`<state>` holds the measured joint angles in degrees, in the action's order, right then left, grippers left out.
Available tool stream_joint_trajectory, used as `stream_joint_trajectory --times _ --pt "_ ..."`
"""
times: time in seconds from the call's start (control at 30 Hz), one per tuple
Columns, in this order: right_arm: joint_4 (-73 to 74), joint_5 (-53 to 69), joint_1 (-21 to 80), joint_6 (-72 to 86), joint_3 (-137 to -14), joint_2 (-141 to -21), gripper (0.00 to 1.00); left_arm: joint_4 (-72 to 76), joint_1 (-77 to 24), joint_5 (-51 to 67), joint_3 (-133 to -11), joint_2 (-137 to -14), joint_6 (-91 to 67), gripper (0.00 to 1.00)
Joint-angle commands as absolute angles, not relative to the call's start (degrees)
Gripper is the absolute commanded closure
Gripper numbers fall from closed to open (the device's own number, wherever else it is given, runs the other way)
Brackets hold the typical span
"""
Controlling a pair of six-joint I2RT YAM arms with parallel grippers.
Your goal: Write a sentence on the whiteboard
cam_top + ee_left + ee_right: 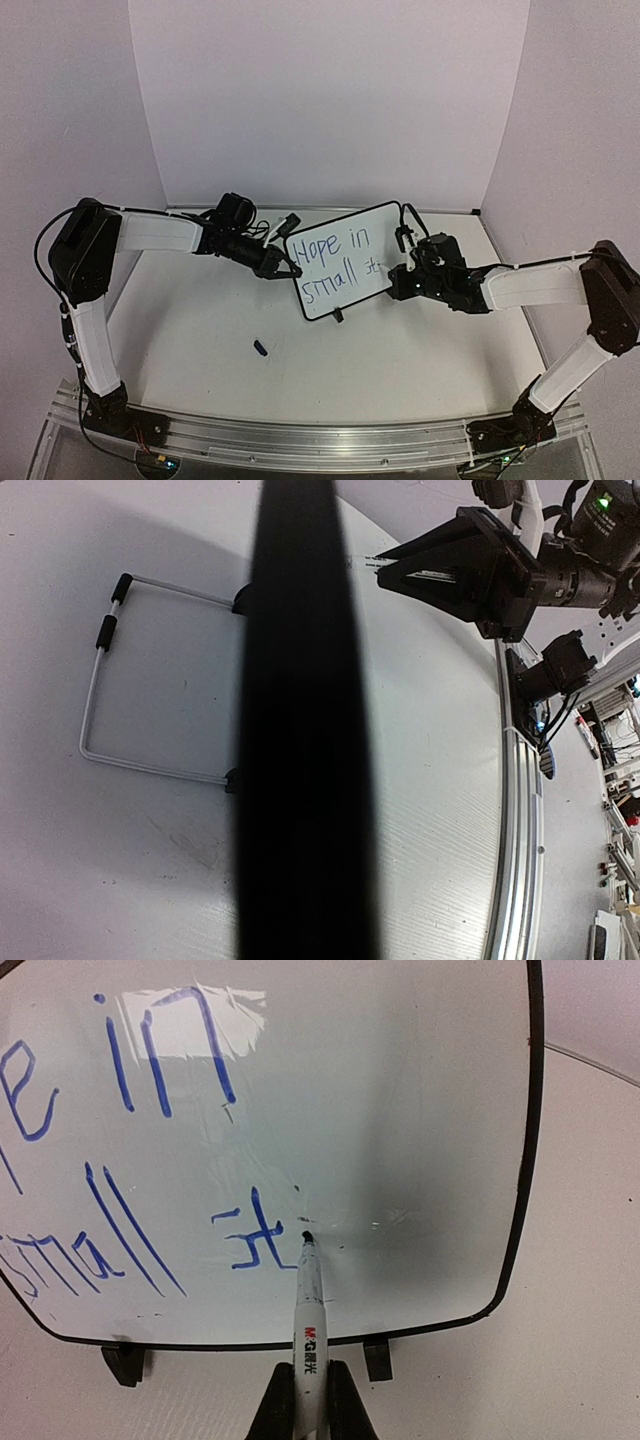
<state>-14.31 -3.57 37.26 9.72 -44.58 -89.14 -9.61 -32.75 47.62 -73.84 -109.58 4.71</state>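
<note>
In the overhead view the whiteboard [340, 262] stands propped on the desk [200, 330] between the arms. The left fingers [284, 268] are clamped on its left edge, and the right fingers [400, 277] are at its right side.

The left wrist view shows the board edge-on as a dark band, with its wire stand [150, 680] beside it.

In the right wrist view the right fingers grip a marker [308, 1310] that points straight at the board. Its tip touches just right of "st" in the sentence [150, 1060], and bare board lies to the right.
</note>
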Motion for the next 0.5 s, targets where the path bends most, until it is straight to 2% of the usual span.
stream_joint_trajectory --times 0.0,0.47 --pt "-15.91 -6.29 37.11 10.44 -45.98 -89.68 1.0 -12.55 -34.1 47.93 -75.6 -110.5 5.76 1.0" --pt "-15.64 -8.79 37.14 10.18 -47.12 -88.95 1.0 -12.66 -34.1 47.96 -75.67 -110.48 5.71 1.0"
